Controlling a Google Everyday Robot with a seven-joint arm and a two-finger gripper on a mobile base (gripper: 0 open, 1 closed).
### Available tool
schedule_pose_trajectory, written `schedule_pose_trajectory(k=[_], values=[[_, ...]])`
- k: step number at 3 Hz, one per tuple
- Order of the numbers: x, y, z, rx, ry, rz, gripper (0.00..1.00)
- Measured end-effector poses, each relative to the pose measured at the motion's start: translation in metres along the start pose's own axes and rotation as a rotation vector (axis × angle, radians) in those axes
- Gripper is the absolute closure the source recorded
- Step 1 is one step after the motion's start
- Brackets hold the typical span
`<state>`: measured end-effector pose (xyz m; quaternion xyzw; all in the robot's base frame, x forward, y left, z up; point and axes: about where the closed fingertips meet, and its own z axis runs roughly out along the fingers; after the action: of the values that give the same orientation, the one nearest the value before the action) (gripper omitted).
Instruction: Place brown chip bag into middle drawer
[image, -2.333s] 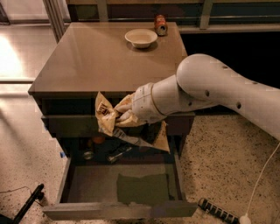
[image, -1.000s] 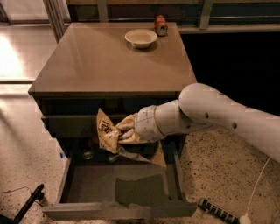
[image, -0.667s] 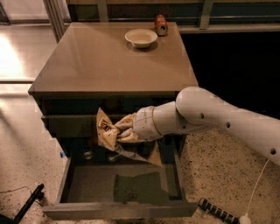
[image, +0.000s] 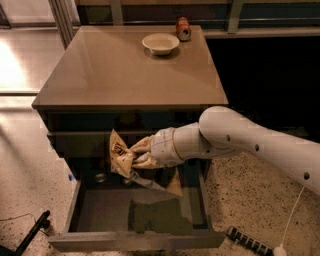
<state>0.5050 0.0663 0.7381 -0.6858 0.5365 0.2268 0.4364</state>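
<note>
My gripper (image: 141, 152) is shut on the brown chip bag (image: 120, 156), a crinkled bag with tan ends and a dark middle. The bag hangs from the fingers in front of the cabinet, over the back part of the pulled-out middle drawer (image: 137, 240). The bag's lower end (image: 174, 186) dips to about the level of the drawer's back edge. The drawer's flat grey floor (image: 150, 215) shows below the bag. My white arm (image: 240, 142) reaches in from the right.
A white bowl (image: 160, 43) and a small red-orange can (image: 183, 28) stand at the back of the cabinet top (image: 125, 75). A closed drawer front (image: 75, 142) sits above the open one. A black bar (image: 31, 233) and a black strip (image: 247, 241) lie on the floor.
My arm has lowered and moved a little left with the chip bag, bringing it down from the cabinet's upper front to just above the open drawer.
</note>
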Motion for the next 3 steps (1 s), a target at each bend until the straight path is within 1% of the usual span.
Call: schedule_pose_trajectory(k=[2,3], values=[[0.035,0.037,0.043,-0.066,-0.035,0.082,1.0],[0.034,0.039,0.045,-0.067,-0.042,0.081,1.0]])
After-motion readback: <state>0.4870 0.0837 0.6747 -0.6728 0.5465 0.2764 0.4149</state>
